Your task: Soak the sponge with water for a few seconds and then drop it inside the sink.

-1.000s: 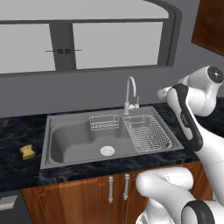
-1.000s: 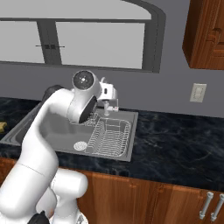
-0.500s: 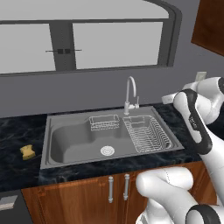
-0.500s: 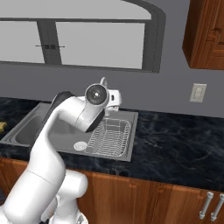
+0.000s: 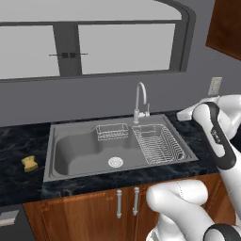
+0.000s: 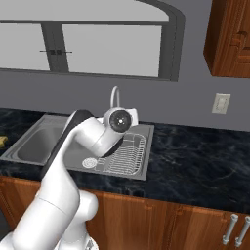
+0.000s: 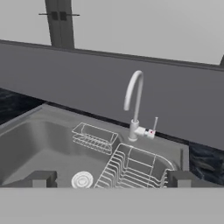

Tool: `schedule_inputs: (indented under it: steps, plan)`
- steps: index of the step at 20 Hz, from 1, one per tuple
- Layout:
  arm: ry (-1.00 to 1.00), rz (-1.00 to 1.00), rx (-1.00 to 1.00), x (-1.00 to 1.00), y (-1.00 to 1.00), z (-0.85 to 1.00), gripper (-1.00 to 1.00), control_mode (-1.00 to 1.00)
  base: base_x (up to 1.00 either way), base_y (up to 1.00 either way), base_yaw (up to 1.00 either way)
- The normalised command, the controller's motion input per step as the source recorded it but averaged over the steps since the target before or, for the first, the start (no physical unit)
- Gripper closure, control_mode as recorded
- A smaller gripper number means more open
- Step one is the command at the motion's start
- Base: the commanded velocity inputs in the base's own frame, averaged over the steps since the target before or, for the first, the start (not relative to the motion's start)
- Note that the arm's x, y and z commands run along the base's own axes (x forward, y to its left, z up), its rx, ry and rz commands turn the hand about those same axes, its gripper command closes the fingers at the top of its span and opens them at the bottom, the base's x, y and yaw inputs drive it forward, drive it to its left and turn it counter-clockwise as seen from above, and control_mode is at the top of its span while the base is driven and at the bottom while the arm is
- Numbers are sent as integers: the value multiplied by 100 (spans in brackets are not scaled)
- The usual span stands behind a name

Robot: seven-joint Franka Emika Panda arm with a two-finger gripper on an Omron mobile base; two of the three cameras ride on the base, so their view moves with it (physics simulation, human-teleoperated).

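One claw [image 7: 109, 178], fingers apart, has swung rightward above the sink [image 5: 75, 162]; sponge [image 5: 30, 163] unmoved.

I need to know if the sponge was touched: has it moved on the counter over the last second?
No. The sponge lies on the black countertop left of the sink, as before.

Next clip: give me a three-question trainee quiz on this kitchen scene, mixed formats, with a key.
1. True or false: the sponge lies inside the sink.
2. The tool is: A) open, B) shut on the sponge, C) shut on the faucet.
3. Fill in: the wire rack sits in the sink's ____ part, seen from the left base view.

Key: 1 false, it lies on the counter; 2 A; 3 right.
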Motion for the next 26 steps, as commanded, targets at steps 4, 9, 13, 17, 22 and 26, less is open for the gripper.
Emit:
schedule_inputs:
  steps: [4,9,13,17,22,26]
  plan:
    - [-10,3,0,0,0,-24,-100,-100,0,0,0]
    - [-2,0,0,1,0,-9,-100,-100,0,0,0]
    - [-9,0,0,6,0,-1,-100,-100,0,0,0]
    - [-11,0,1,8,0,-6,-100,-100,0,0,0]
    - [-4,0,5,0,0,-2,-100,-100,0,0,0]
    - [-16,4,5,0,4,-11,-100,-100,0,0,0]
